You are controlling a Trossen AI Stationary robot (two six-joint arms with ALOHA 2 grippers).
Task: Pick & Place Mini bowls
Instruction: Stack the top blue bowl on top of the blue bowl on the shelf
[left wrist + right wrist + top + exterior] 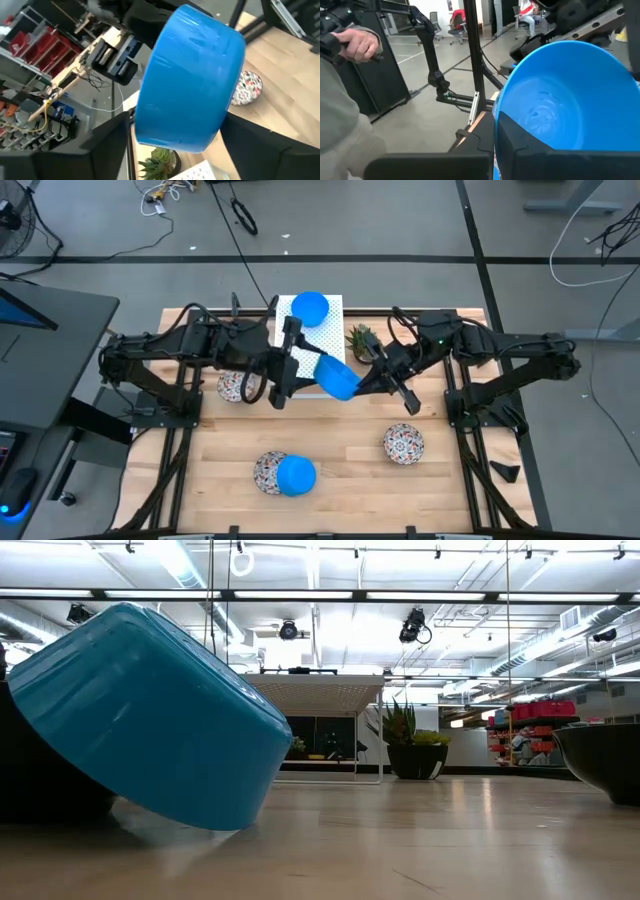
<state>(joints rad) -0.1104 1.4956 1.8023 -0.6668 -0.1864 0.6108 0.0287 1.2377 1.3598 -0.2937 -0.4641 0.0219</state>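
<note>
High view: three plain bright blue round bowls – one on white perforated box [333,310] at [311,307], one mid-air [336,377] between both tools above wooden counter [340,450], one [296,476] touching patterned bowl [268,471]. Three floral bowls: others at [403,444] and [236,386]. Right tool [365,380] clamped on mid-air bowl's rim; left tool [292,375] beside it, jaws' state unclear.
Low view: tilted blue bowl [150,720], green potted plant [412,745].
Right wrist view: held bowl's interior [565,95] empty.
</note>
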